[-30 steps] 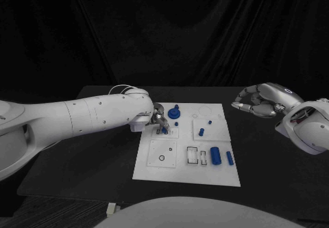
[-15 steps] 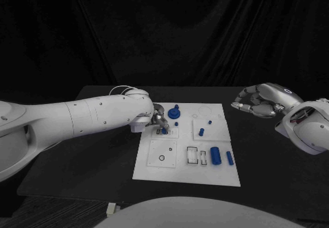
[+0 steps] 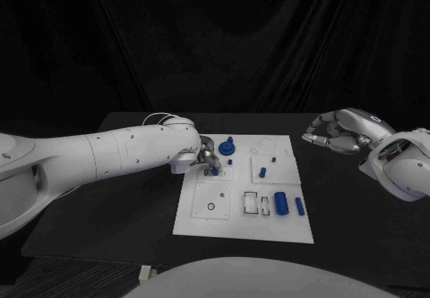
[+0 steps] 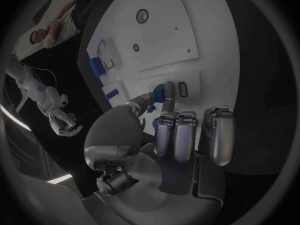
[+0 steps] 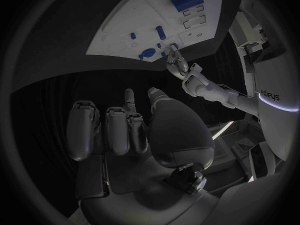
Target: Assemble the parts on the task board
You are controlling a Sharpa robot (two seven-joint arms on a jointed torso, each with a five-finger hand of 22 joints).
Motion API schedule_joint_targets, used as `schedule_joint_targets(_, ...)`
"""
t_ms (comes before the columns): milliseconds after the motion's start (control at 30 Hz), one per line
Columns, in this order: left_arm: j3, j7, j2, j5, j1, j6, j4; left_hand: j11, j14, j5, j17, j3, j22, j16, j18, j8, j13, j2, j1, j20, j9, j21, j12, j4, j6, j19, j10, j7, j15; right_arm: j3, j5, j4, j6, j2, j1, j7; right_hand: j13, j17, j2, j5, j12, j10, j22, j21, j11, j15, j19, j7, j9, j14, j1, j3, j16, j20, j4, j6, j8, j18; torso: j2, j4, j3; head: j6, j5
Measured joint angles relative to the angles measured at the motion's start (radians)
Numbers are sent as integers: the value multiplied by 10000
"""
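The white task board lies in the middle of the black table. My left hand is low over the board's left upper section. There its thumb and a finger pinch a small blue part beside a narrow slot. Standing or lying on the board are a round blue part, a small peg, a blue pin, a thick blue cylinder and a thinner one. My right hand hangs in the air right of the board, its fingers curled in and holding nothing.
The board's near left section carries a small hole and a larger ring, with two rectangular sockets to its right. Bare black table lies on both sides of the board and in front of it. A black curtain closes the back.
My left hand has stayed over the board's left upper section, still pinching the small blue part. The right hand has stayed where it was.
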Motion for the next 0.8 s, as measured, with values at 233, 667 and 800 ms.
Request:
schedule_joint_targets(233,-10,49,-108,3,-22,-204,130,0,0,0,-1,0,0,0,0,-39,0,2,2,0,9,0,0,0,-2,0,0,2,0,0,0,0,6,-1,-1,-8,0,0,0,0,0,0,-1,0,0,0,0,0,1,0,0,0,0,0,0,0,0,0,3,0,-1,0,7)
schedule_joint_targets(667,-33,104,-223,2,-55,-571,296,-22,0,-1,-2,-2,9,0,0,-39,0,43,43,0,18,0,0,2,21,0,-22,-18,0,0,0,-13,17,16,-1,-26,0,-16,-1,0,0,0,-2,0,0,-1,0,0,1,0,-1,0,1,0,0,0,0,0,-2,5,-1,0,35)
schedule_joint_targets(800,-38,120,-230,1,-60,-634,301,-22,0,-2,-2,-5,8,0,1,-40,0,43,43,0,17,0,0,4,21,0,-22,-19,0,0,0,-16,19,16,-2,-30,0,-16,0,0,0,0,-3,0,0,0,0,0,0,0,-1,0,1,0,0,0,0,0,-3,7,0,0,29)
